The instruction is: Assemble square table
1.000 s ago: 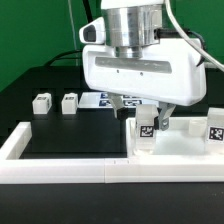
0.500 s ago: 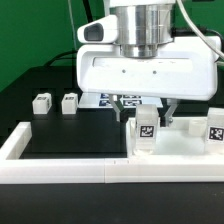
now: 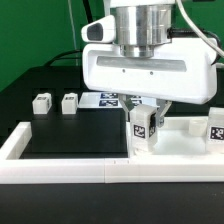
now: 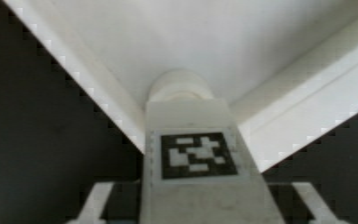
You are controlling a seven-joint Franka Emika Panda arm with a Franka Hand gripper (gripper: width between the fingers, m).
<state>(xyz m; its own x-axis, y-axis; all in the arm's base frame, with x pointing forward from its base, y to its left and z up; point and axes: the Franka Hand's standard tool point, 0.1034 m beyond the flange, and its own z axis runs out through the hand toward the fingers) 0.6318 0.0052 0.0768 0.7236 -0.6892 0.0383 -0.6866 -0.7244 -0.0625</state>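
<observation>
The gripper (image 3: 141,108) had come down and drawn its jaws in from wide to narrow, pinching the upright leg (image 3: 141,130) on both sides. The square table top (image 3: 180,148) lay at 4 o'clock in the exterior view, with the leg standing at its 9 o'clock end, slightly nudged, so I judged a release came next. The leg's tag (image 4: 197,155) showed only a black-and-white pattern, no readable writing
</observation>
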